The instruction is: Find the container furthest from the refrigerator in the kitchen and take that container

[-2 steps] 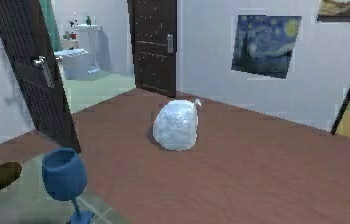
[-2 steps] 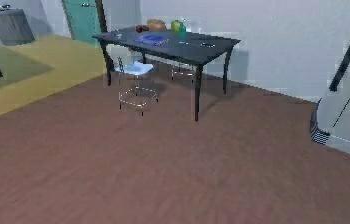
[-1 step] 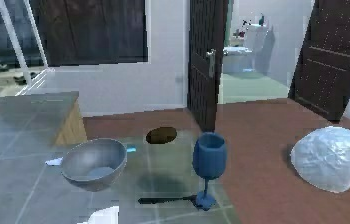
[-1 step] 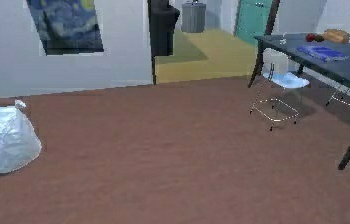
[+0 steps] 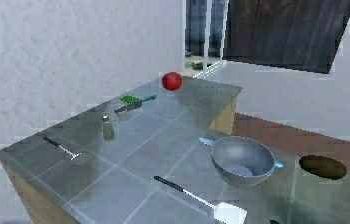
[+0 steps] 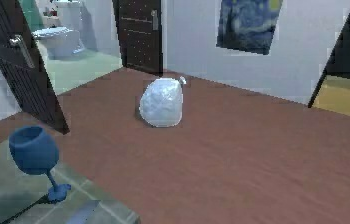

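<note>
Pincer state: cannot tell, folks, nor which way it lies from the prize. Near right on the countertop [image 5: 133,150] sits a grey bowl [image 5: 243,158], my pick for the container; far beyond, a red apple [image 5: 171,82].

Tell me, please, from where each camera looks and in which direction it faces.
Forward view: on the robot, facing ahead and somewhat down at a grey counter with a metal bowl and a red ball; none of the robot's body in it.
Arm side view: on the robot's body, facing sideways over a wooden floor to a white bag; again none of its body.
Shared: the counter; its corner there holds a blue goblet.
</note>
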